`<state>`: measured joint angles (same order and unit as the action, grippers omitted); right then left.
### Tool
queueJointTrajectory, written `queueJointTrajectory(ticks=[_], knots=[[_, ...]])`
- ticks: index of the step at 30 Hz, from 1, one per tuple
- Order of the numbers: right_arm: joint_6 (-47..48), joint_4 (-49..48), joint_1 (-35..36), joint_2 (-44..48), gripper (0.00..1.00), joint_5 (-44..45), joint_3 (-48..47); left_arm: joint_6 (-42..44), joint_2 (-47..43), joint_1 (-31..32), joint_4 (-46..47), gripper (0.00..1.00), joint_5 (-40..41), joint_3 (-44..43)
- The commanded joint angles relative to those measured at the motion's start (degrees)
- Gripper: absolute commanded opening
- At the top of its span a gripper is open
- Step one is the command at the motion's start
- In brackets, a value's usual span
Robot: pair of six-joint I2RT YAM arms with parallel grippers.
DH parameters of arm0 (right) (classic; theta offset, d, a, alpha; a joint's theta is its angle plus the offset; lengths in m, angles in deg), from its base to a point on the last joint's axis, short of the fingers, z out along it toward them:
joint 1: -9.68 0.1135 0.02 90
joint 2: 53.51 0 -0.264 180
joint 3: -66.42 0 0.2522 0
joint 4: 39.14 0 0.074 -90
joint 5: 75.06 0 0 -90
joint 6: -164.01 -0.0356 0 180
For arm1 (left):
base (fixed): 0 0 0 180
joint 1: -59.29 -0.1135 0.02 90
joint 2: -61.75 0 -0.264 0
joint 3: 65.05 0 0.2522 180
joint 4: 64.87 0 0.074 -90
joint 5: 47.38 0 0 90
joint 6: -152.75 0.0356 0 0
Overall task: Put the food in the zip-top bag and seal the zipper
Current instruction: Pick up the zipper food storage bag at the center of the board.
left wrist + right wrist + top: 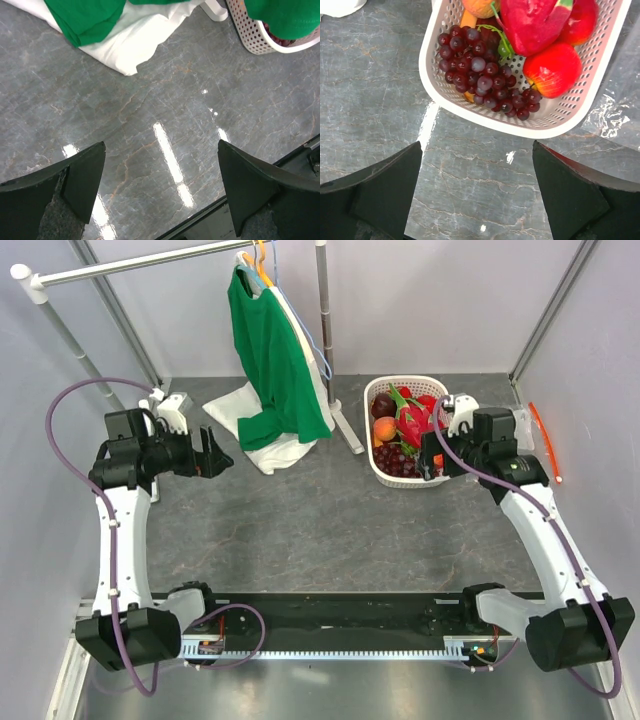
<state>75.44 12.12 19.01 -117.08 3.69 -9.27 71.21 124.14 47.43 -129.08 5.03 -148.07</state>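
A white lattice basket (369, 430) at the back right holds the food: a pink dragon fruit (530, 22), a dark red grape bunch (480, 70), a red round fruit (552, 70) and an orange fruit (480, 6). My right gripper (429, 455) is open and empty, above the table just in front of the basket rim (485, 120); in its wrist view the gripper (476, 150) shows bare table between the fingers. The clear zip-top bag (524, 418) lies right of the basket, partly hidden by the right arm, with its orange-red zipper (545, 440) along the far right. My left gripper (214, 452) is open and empty at the left.
A clothes rack at the back holds a green shirt (270, 350). White cloth (240, 410) lies under it on the table, and the rack foot (350, 435) stands beside the basket. The left wrist view shows the green (90, 15) and white cloth (130, 50).
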Motion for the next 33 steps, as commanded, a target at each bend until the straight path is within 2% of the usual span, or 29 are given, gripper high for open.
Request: queueJointTrajectory(ticks=[1,6,9,13,15,19,24,29,33], knots=[[2.3,0.1,-3.2,-1.7,0.98,-3.1,-4.4,3.1,2.2,0.3,1.1,1.0,-0.9,-4.9],[2.9,1.7,-6.5,-6.6,0.98,-4.9,-8.2,6.1,4.5,1.3,1.2,1.0,-1.4,-5.5],[4.4,2.7,-9.1,-9.5,0.98,-6.9,-11.4,7.8,5.1,4.3,1.1,1.0,-0.7,-5.7],[9.4,7.3,-20.9,-16.3,0.98,-11.2,-18.5,11.1,3.2,10.7,1.0,1.0,0.8,-5.5],[13.7,10.8,-25.2,-21.8,0.98,-9.1,-24.4,11.3,2.7,14.0,1.1,1.0,1.1,-5.8],[18.7,13.0,-31.1,-29.8,0.98,-5.5,-30.4,11.3,4.4,15.6,1.1,1.0,-0.1,-8.4],[23.2,12.6,-32.9,-39.6,0.98,-1.2,-34.0,10.3,7.5,16.2,1.0,1.0,-1.0,-11.6],[21.6,10.9,-32.7,-47.1,0.97,-2.1,-36.4,8.9,9.7,16.6,1.1,1.0,-1.4,-13.0],[20.1,9.2,-29.8,-50.6,0.95,-1.7,-36.2,8.6,10.4,16.8,1.1,1.0,-0.8,-12.8]])
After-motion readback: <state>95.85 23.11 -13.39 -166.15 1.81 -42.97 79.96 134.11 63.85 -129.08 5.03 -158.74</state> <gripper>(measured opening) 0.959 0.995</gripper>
